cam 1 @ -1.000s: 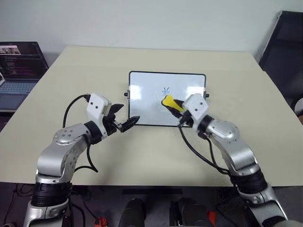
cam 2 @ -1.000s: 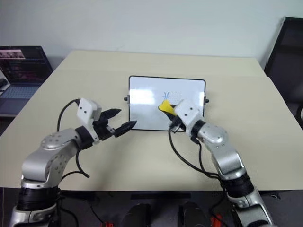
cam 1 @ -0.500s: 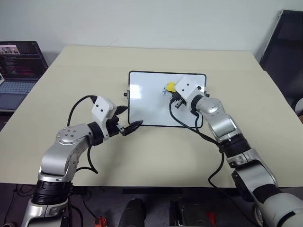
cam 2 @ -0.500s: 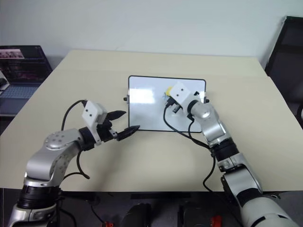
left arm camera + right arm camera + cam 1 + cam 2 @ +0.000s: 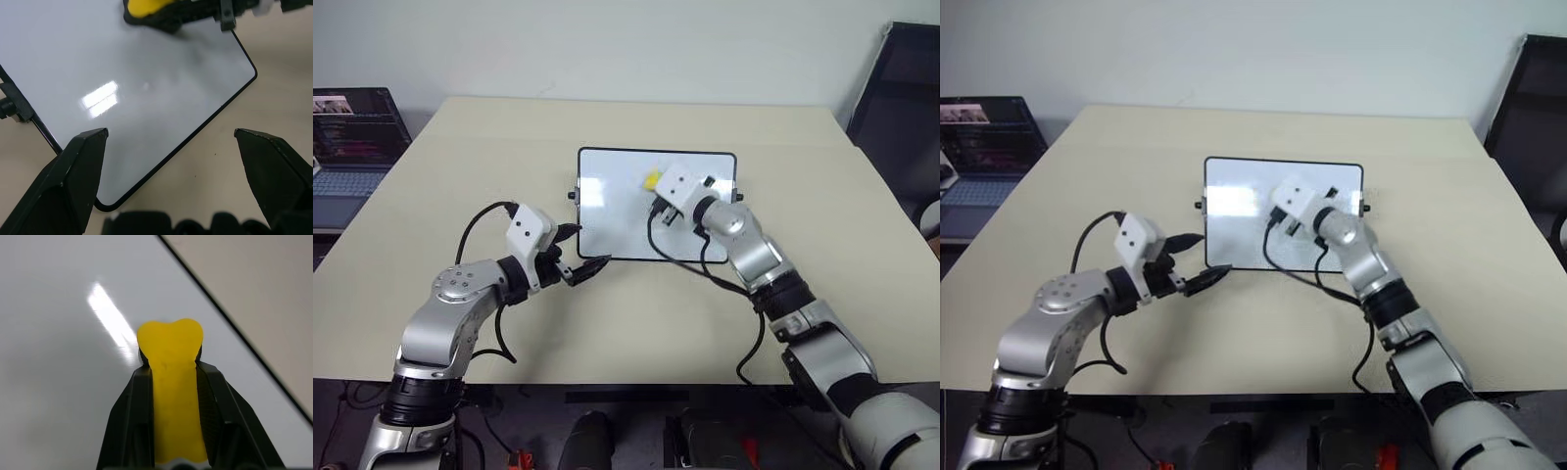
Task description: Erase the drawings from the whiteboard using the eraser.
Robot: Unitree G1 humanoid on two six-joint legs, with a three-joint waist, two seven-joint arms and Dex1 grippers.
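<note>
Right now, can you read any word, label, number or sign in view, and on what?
None legible.
Laptop screen: text rows too small to read.
Whiteboard: no writing visible.
Eraser: plain yellow, no label.

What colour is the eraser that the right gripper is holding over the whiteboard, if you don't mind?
Bright yellow; the eraser shows best in the right wrist view.

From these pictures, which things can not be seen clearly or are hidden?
- Head views: the right gripper and its white wrist cover the middle of the whiteboard, so any drawings under them are hidden.
- Right wrist view: whether the eraser touches the board cannot be told.
- Left eye view: the laptop is cut by the picture's edge; its screen is too small to read.
- Left wrist view: the board's far part is cut off.
</note>
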